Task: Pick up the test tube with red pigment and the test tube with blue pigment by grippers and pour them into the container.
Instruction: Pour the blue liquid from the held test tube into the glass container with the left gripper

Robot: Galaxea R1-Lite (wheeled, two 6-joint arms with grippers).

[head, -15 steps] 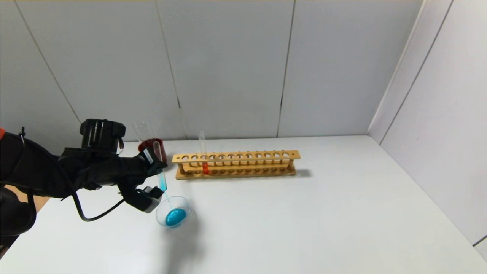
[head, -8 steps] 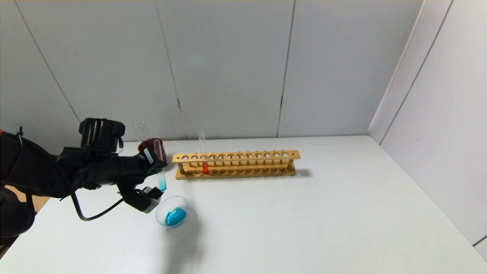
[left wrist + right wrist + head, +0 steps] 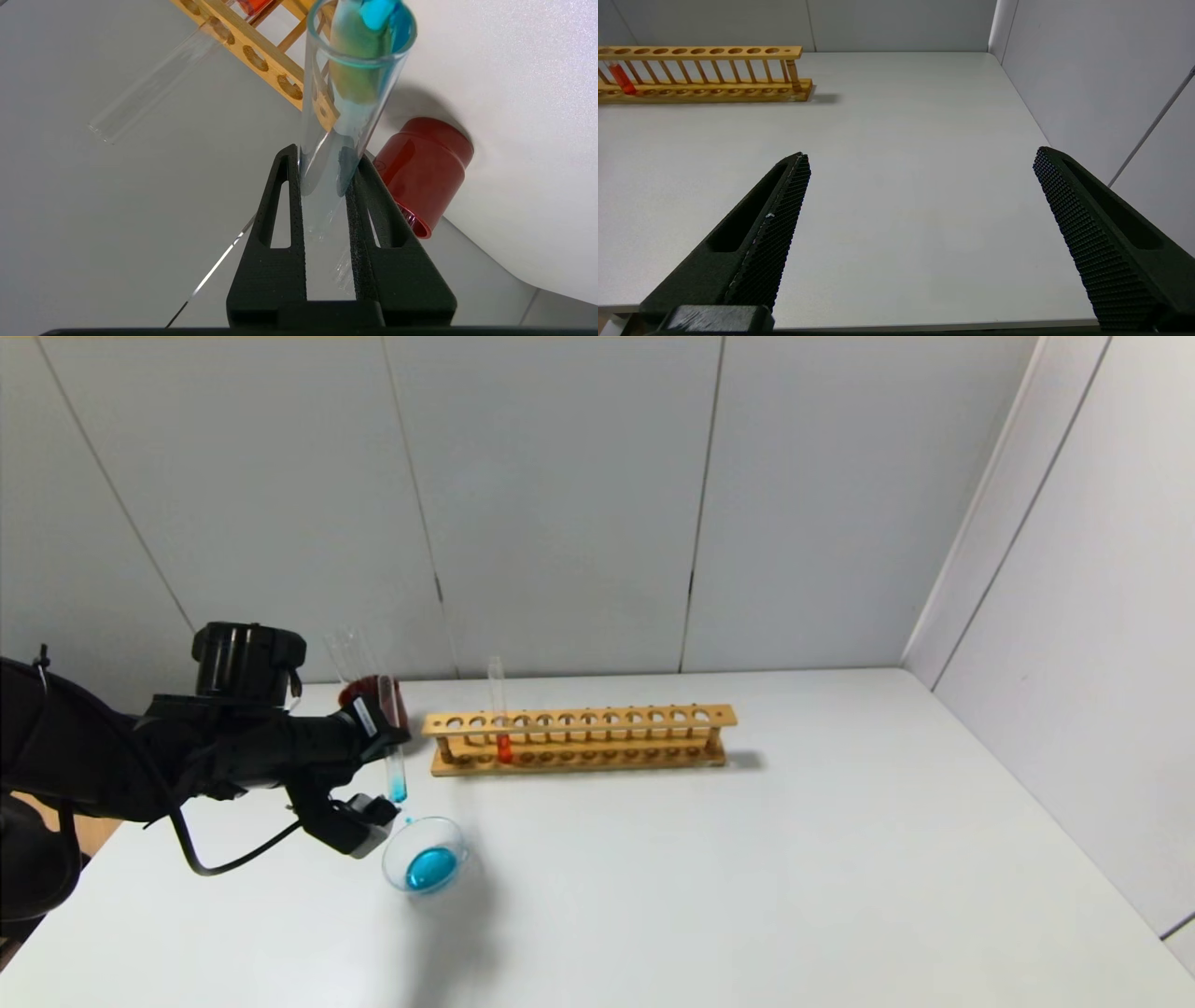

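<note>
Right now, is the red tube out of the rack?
No, the test tube with red pigment stands upright in the wooden rack.

The head view looks forward and down across the white table [image 3: 747,859], the wooden rack [image 3: 579,737] mid-distance. The left wrist view sits close beside the rack [image 3: 261,56]. The right wrist view, low over the table, faces the rack [image 3: 705,74] from afar.

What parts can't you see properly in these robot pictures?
- Head view: the right gripper is out of frame.
- Head view: the left gripper covers the middle of the test tube with blue pigment.
- Head view: the dark red cup is mostly behind that gripper.
- Right wrist view: the wooden rack is cut off by the edge.
</note>
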